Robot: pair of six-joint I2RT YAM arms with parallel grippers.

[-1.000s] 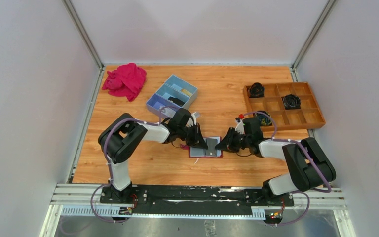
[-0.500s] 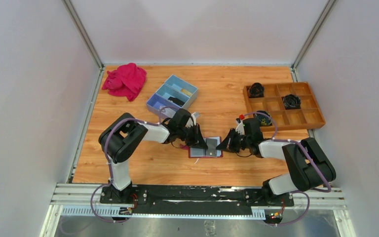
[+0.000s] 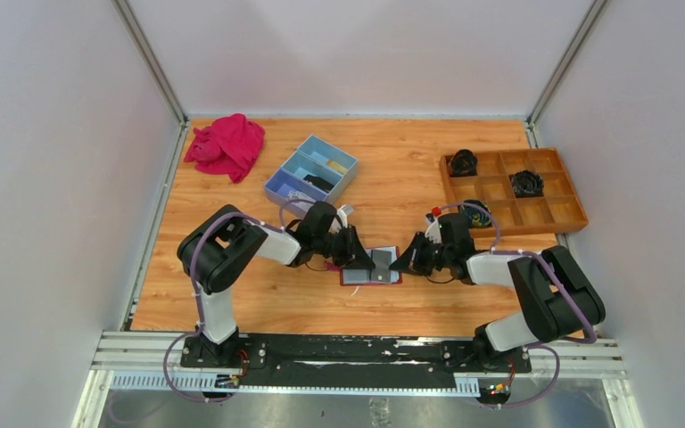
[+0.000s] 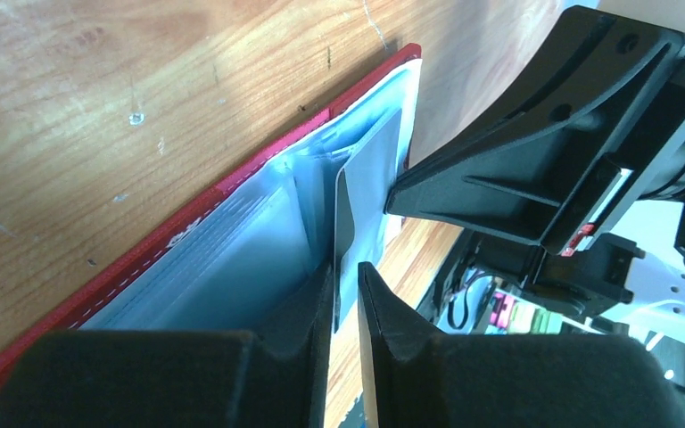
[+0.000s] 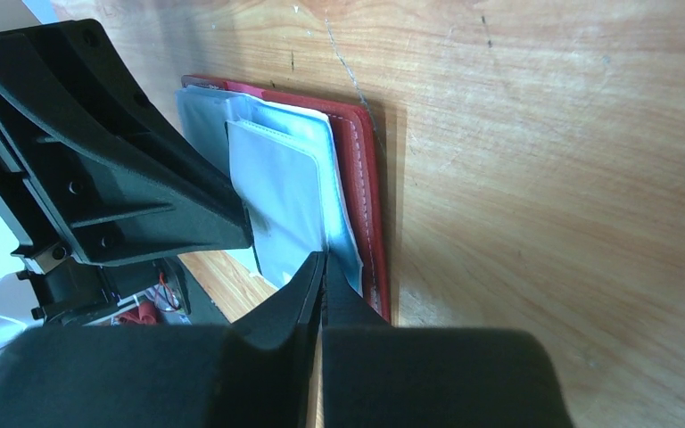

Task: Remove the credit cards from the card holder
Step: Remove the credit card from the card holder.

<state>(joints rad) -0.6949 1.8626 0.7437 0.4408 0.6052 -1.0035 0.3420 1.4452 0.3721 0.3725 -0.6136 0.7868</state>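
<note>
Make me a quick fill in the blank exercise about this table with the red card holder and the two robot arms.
1. The small dark red card holder lies open on the ___ table.
2. The crumpled bright pink cloth sits at the table's far ___ corner.
3. The blue plastic box has ___ compartments.
4. The right gripper is ___ at the holder's edge.
Missing words: wooden; left; three; shut.
</note>
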